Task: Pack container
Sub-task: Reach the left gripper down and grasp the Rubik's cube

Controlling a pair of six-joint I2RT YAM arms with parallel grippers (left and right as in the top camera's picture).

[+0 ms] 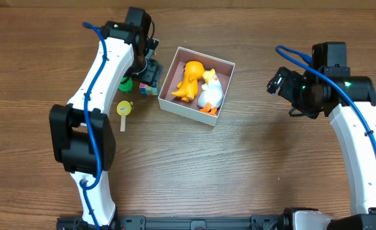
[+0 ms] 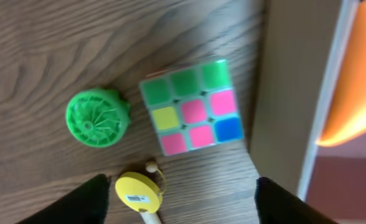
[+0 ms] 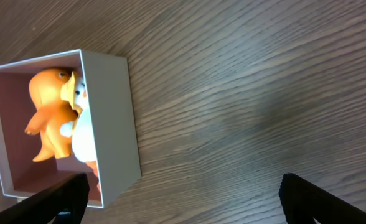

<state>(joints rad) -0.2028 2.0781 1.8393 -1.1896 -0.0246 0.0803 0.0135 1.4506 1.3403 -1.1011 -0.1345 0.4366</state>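
While the container (image 1: 187,113) sits on the desk (image 1: 252,172) just above the middle of the overhead frame, already holding an orange dinosaur (image 1: 189,80) and a white duck (image 1: 211,92) pressed side by side, three toys lie outside it toward the frame's left: a Rubik's cube (image 2: 192,107), a green ribbed wheel (image 2: 97,117) and a yellow disc on a stick (image 2: 138,190). The left end effector (image 2: 182,183) hangs over that cluster with its fingers spread wide, gripping nothing; the right end effector (image 3: 184,180), toward the right of the overhead frame and well apart from the box, is likewise spread and empty. The cube looks the likely next pick, and the trouble is crowding: it lies just beside the container's wall, so a finger coming down on that side could land on the rim or shove the box askew, while the opposite finger could clip the wheel or the disc. The cube also sits skewed to the fingers' line, so a closing grip might twist it out. With the dinosaur and duck filling much of the floor, a dropped cube may perch on them rather than settle
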